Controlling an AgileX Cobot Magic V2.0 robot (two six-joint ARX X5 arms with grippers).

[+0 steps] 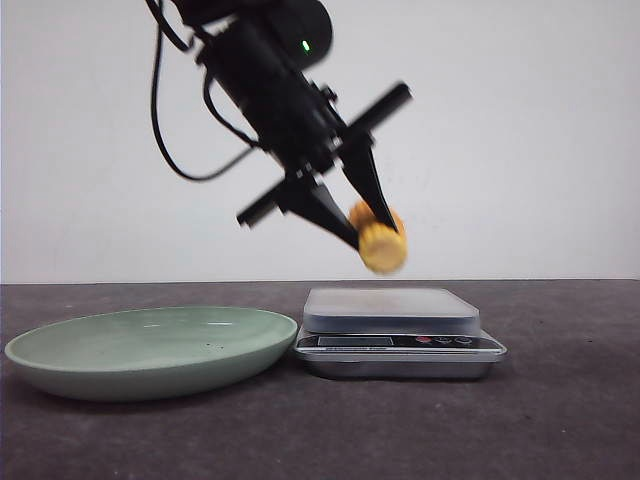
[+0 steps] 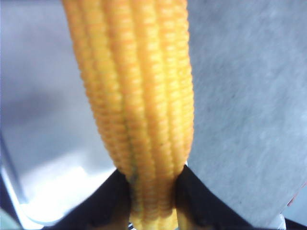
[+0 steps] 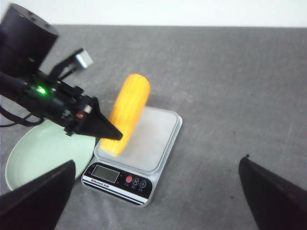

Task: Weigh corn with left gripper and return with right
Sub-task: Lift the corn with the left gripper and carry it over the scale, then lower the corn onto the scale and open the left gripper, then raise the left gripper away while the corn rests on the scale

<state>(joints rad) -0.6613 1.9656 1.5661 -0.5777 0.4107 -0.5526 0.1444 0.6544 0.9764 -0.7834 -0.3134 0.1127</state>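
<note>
My left gripper (image 1: 368, 228) is shut on the corn (image 1: 379, 238), a short yellow-orange cob with ribbed kernel rows. It holds the corn in the air above the grey scale (image 1: 398, 330). In the left wrist view the corn (image 2: 139, 105) fills the middle and the black fingers (image 2: 103, 201) clamp its near end. In the right wrist view the corn (image 3: 128, 112) hangs over the scale's platform (image 3: 153, 139). My right gripper (image 3: 156, 196) is open and empty, high above the table near the scale.
A pale green plate (image 1: 150, 345) lies empty left of the scale, almost touching it; it also shows in the right wrist view (image 3: 43, 153). The scale's display and buttons (image 3: 120, 177) face the front. The table is dark grey cloth.
</note>
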